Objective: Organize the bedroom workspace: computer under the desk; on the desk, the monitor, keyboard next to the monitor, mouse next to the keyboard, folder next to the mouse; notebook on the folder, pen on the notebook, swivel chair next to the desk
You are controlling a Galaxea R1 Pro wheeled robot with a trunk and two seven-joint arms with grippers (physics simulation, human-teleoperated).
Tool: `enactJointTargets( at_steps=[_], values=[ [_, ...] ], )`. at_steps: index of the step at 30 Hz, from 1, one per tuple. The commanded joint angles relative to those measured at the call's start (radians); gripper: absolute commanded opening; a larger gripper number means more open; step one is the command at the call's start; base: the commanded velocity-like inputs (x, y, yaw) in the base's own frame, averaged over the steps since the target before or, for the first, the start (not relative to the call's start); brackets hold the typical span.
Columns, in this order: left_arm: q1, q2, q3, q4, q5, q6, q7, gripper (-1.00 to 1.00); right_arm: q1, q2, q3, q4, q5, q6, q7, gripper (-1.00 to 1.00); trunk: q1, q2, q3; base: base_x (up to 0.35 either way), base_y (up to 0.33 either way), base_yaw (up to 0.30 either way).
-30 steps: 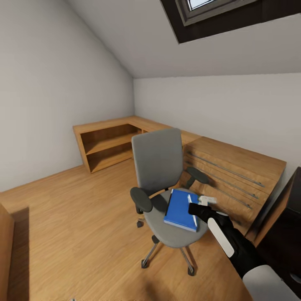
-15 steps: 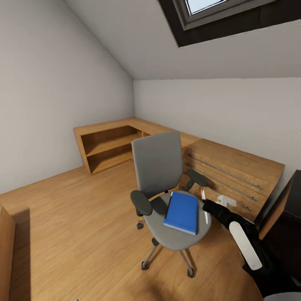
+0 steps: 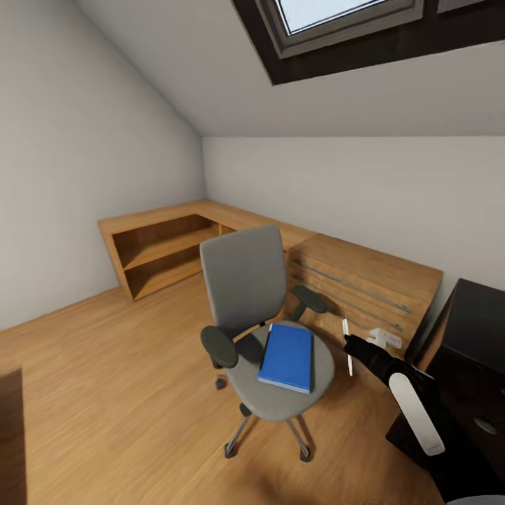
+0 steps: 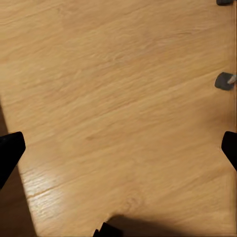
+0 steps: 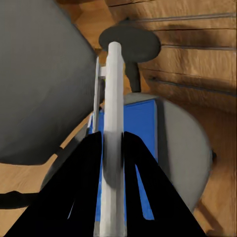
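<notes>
Off the folder (image 3: 287, 357), right hand (image 3: 348, 345) has lifted pen (image 3: 346, 337).

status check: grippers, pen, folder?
Right gripper shut on slim white pen, held beside the chair. Left gripper open over wood floor. Flat blue folder on grey swivel chair seat. Nothing in the way.

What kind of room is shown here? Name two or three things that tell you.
Probably an attic room used as a study or bedroom: a sloped ceiling with a skylight, a grey swivel chair on a wood plank floor, and a low wooden dresser along the wall.
</notes>
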Motion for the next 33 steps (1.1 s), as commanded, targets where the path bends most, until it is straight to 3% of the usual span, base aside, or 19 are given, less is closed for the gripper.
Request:
enactJointTargets(
  at_steps=[1, 3, 12, 21, 33],
  values=[
    [0.000, 0.001, -0.006, -0.001, 0.010, -0.004, 0.008, 1.00, 0.000, 0.000, -0.009, -0.001, -0.013, 0.001, -0.007, -1.00, -0.004, 0.007, 0.002, 0.000, 0.000, -0.275],
    [0.000, 0.000, -0.006, 0.002, 0.010, -0.004, 0.006, 1.00, 0.002, 0.000, -0.030, -0.001, -0.013, 0.002, -0.006, -1.00, -0.004, 0.007, 0.002, 0.000, 0.000, -0.278],
    [0.000, 0.001, -0.007, 0.018, 0.010, -0.008, 0.003, 1.00, 0.005, 0.001, -0.040, -0.005, -0.014, 0.001, -0.006, -1.00, -0.004, 0.007, 0.002, 0.000, -0.030, -0.101],
    [0.000, 0.000, -0.008, 0.028, 0.010, -0.008, 0.003, 1.00, 0.031, 0.000, -0.042, -0.063, -0.014, -0.001, -0.006, -1.00, -0.004, 0.007, 0.002, 0.000, -0.307, -0.012],
    [0.000, 0.000, -0.008, 0.032, 0.009, -0.008, 0.003, 1.00, 0.046, 0.000, -0.066, -0.087, -0.013, -0.002, -0.006, -1.00, -0.004, 0.007, 0.005, 0.004, -0.345, -0.223]
  ],
)
